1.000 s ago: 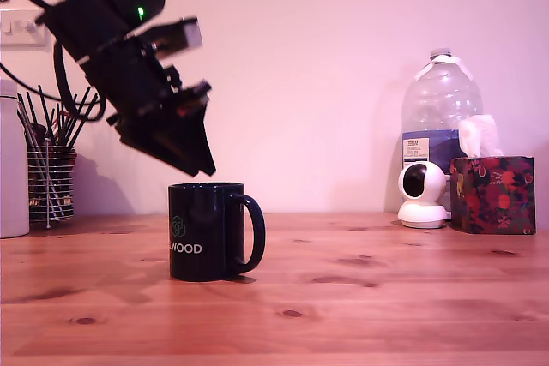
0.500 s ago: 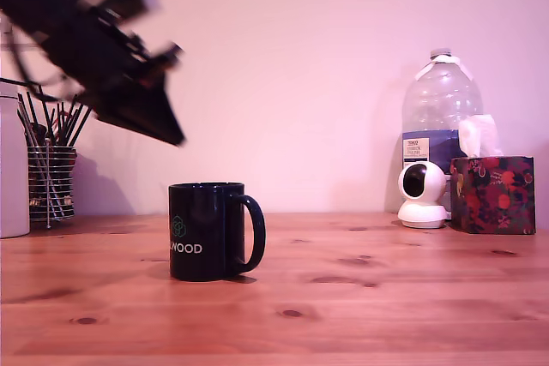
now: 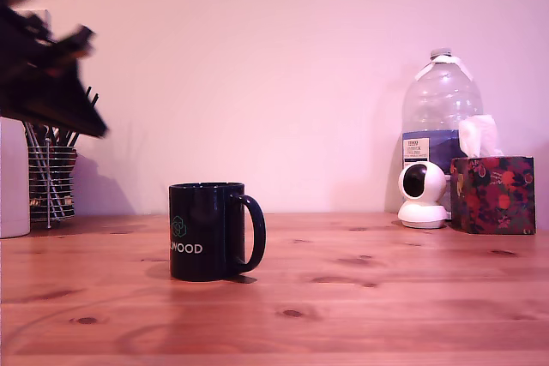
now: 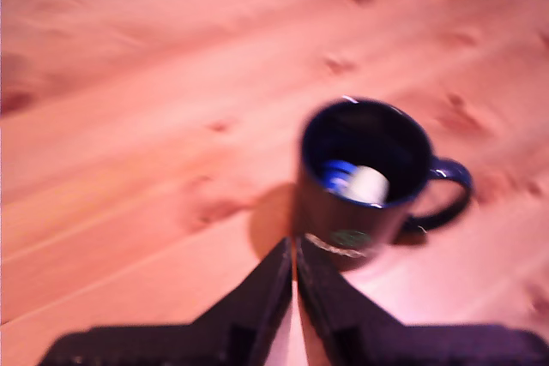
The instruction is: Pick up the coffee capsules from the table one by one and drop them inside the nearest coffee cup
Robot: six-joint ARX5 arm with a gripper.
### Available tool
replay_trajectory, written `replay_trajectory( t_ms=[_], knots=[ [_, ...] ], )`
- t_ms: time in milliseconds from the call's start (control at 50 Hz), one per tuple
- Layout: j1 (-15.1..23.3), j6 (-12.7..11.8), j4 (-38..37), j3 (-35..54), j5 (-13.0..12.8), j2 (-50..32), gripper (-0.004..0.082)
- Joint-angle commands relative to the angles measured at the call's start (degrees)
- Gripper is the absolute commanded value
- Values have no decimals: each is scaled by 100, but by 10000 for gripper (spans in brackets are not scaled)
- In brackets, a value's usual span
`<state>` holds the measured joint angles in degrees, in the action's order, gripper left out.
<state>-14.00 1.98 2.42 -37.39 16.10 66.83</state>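
Observation:
The glossy black coffee cup (image 3: 206,231) stands on the wooden table (image 3: 386,297), left of centre in the exterior view, handle toward that view's right. My gripper (image 3: 96,129) hangs blurred at the exterior view's far left, well above the table and clear of the cup. In the wrist view the gripper (image 4: 294,248) has its dark fingers pressed together with nothing between them, and the cup (image 4: 319,212) lies just beyond the tips. A pale coffee capsule (image 4: 367,184) rests inside the cup beside something blue. No capsule shows on the table (image 4: 129,126).
In the exterior view a wire utensil holder (image 3: 50,184) and a white container (image 3: 12,179) stand at the far left, under the arm. At the right are a large water bottle (image 3: 439,113), a small white camera (image 3: 422,195) and a floral tissue box (image 3: 491,195).
The arm has swung up and toward the exterior view's left, from just above the cup to the frame's left edge. The cup has not moved.

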Motion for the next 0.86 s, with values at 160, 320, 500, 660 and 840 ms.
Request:
replay_trajectory(
  t_ms=[160, 320, 500, 660, 840],
  knots=[
    [472, -101, -120, 852, -15, -898, -23],
    [817, -227, -72, 1340, -15, -1674, -23],
    [1054, -354, 114, 1657, -17, -2601, -23],
    [1058, -573, 341, 1746, -81, -3456, -23],
    [1051, -802, 479, 1749, -83, -4164, -23]
  ],
)
